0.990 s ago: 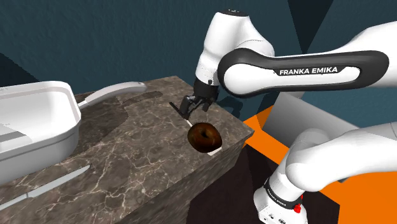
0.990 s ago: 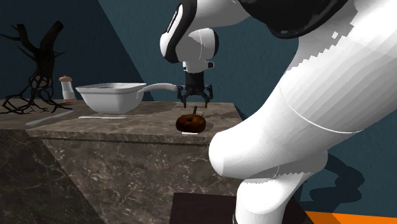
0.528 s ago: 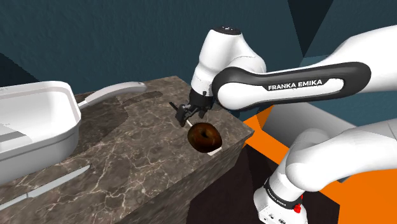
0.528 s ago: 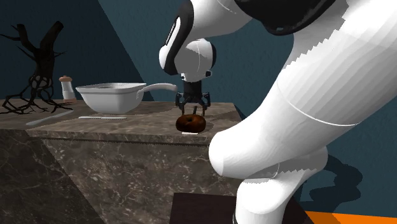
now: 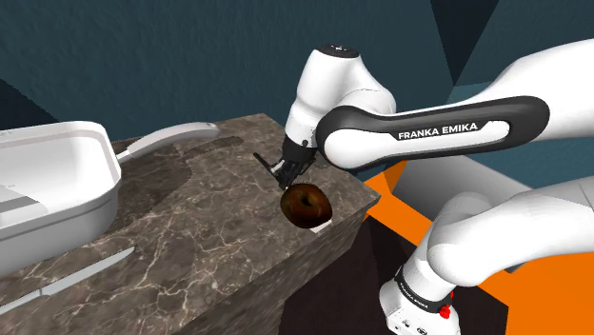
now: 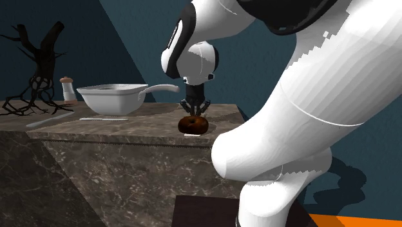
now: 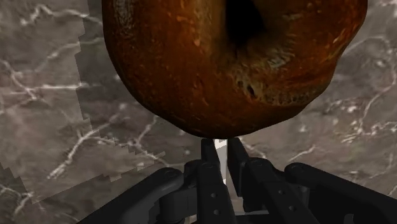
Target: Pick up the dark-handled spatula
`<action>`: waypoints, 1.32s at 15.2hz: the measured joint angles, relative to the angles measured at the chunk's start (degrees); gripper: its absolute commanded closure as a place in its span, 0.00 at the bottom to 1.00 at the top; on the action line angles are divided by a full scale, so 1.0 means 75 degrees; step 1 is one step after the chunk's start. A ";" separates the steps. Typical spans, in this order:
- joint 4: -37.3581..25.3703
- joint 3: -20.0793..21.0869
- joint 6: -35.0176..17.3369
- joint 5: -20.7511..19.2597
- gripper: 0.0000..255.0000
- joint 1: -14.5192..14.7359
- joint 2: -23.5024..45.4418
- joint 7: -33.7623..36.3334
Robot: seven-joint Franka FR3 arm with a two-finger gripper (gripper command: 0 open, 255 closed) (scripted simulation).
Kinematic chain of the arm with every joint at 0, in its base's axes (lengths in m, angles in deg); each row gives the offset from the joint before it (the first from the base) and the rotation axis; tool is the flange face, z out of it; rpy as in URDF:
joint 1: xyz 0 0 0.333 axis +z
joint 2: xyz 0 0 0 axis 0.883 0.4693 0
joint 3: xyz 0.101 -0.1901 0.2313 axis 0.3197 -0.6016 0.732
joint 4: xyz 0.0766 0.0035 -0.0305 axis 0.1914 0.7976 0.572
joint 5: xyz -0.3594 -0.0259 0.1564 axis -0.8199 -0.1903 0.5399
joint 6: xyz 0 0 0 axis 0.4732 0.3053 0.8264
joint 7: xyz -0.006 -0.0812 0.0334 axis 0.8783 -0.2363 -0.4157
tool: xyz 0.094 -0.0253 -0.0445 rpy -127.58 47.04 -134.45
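Nearest the camera on the hand, the all-black two-finger gripper [image 7: 221, 145] has its fingers drawn almost together, pinching a thin pale strip that reads as the shank of the dark-handled spatula [image 7: 220, 167]. Just beyond the fingertips lies a glossy brown ring-shaped doughnut [image 7: 178, 63].

In the shoulder view the spatula [image 5: 262, 159] lies flat on the dark, white-veined stone counter [image 5: 190, 219], near the corner beside the stand. Its pale blade is under the doughnut [image 5: 319, 209], and its dark handle end juts out past the gripper [image 5: 289, 171] toward the counter's middle. The grip probably sits this close to the doughnut to keep the hold near the loaded end, which would limit tipping on the lift. The doughnut may ride up with the blade or slide off it.

In the second exterior view the gripper [image 6: 193, 111] stands upright, directly behind the doughnut [image 6: 192, 124].

Farther along the counter, well apart, rest a white rectangular pan with a long handle [image 5: 86, 205] and a pale knife [image 5: 76, 276].
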 measured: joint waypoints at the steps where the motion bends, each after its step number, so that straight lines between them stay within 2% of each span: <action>1: 0.0000 0.0000 -0.0001 0.0000 1.00 0.0000 0.0000 0.0000; 6: -0.0087 -0.0029 0.0130 -0.0010 1.00 -0.0001 -0.0042 -0.0013; 20: -0.1268 -0.0296 0.1578 -0.0138 1.00 -0.0049 -0.0314 -0.0103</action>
